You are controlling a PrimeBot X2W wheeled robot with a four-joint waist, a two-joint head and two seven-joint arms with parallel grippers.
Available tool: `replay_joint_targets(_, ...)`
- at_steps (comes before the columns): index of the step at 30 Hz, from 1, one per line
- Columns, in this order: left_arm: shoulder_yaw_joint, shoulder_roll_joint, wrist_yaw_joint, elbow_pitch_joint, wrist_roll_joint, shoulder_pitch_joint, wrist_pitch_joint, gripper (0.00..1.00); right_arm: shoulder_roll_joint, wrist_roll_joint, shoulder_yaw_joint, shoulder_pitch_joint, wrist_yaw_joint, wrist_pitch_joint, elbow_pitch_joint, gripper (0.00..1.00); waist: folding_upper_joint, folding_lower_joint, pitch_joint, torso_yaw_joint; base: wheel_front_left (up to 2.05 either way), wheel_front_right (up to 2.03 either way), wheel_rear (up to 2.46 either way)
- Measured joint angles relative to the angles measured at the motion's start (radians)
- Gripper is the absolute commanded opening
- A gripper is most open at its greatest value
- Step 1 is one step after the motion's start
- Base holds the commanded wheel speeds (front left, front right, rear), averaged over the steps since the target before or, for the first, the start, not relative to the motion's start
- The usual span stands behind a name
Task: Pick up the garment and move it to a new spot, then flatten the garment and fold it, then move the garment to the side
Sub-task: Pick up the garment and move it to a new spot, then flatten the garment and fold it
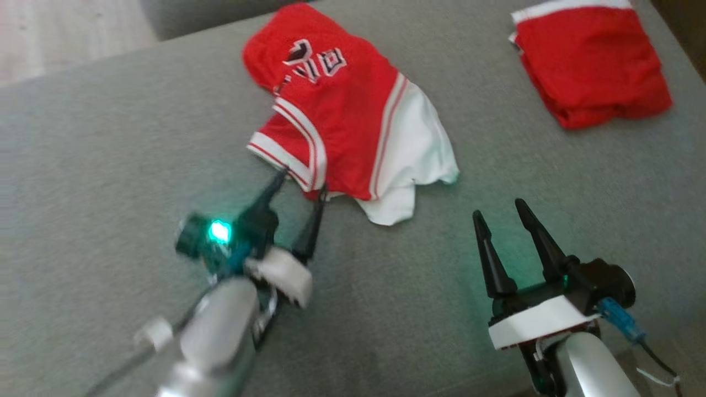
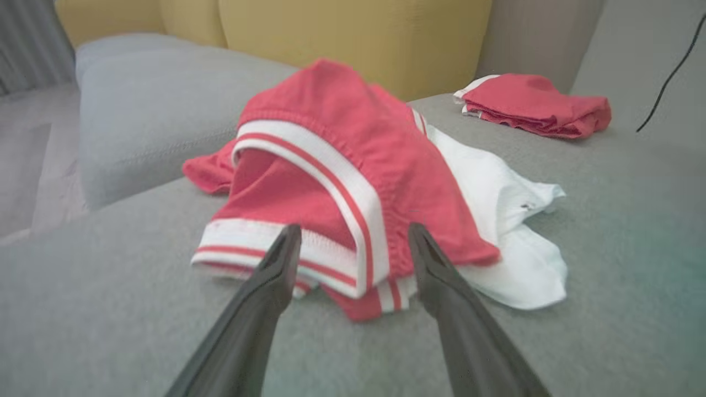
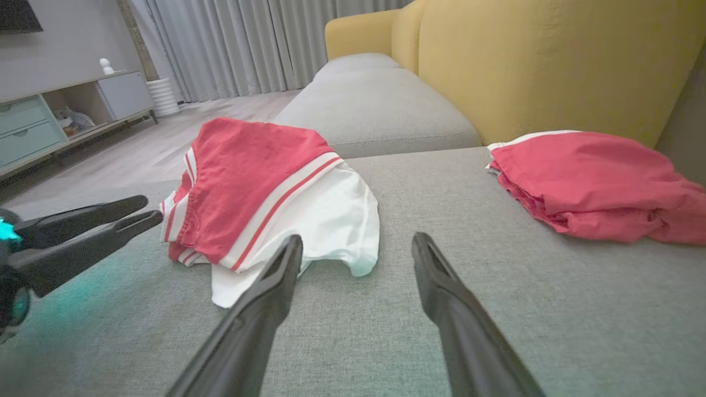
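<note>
Left gripper (image 1: 302, 184) wide open, holding nothing, tips straddling near hem (image 2: 231, 242) of crumpled garment (image 1: 353, 127) on grey cushion (image 1: 110, 165). Right gripper (image 1: 498, 209) open, empty, nearby. Likely flattening stage: next, pinch hem corners, pull flat.

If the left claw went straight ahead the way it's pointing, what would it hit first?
The red and white garment: its striped hem lies right at the open tips of the left claw, possibly touching; depth is unclear.
</note>
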Motion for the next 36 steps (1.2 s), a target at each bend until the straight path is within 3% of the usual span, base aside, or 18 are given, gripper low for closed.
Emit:
replay_joint_targets(5, 0.009, -0.003, 0.106, -0.186, -0.078, 0.196, -0.001, 1.00, 0.002, -0.002, -0.044, 0.051, 0.000, 0.000, 0.030, 1.00, 0.0000, -0.0005, -0.085, 0.054, 0.00, 0.00, 0.00)
replay_joint_targets(8, 0.089, -0.002, 0.165, -0.292, -0.081, 0.334, -0.002, 1.00, 0.002, -0.007, -0.067, 0.108, 0.000, 0.000, 0.039, 1.00, 0.0000, -0.0006, -0.147, 0.087, 0.00, 0.00, 0.00)
replay_joint_targets(12, 0.219, 0.001, 0.206, -0.477, -0.083, 0.511, -0.002, 1.00, 0.003, -0.009, -0.092, 0.151, 0.000, 0.000, 0.037, 1.00, 0.0000, -0.0006, -0.215, 0.137, 0.00, 0.00, 0.00)
replay_joint_targets(20, 0.318, 0.004, 0.246, -0.669, 0.038, 0.734, -0.003, 1.00, 0.005, -0.009, -0.130, 0.197, 0.000, 0.000, 0.002, 1.00, 0.0001, -0.0007, -0.305, 0.200, 0.00, 0.00, 0.00)
replay_joint_targets(36, 0.305, 0.004, 0.249, -0.659, 0.074, 0.784, -0.003, 1.00, 0.007, -0.010, -0.098, 0.237, 0.000, 0.000, 0.014, 1.00, 0.0000, -0.0003, -0.338, 0.243, 0.00, 0.00, 0.00)
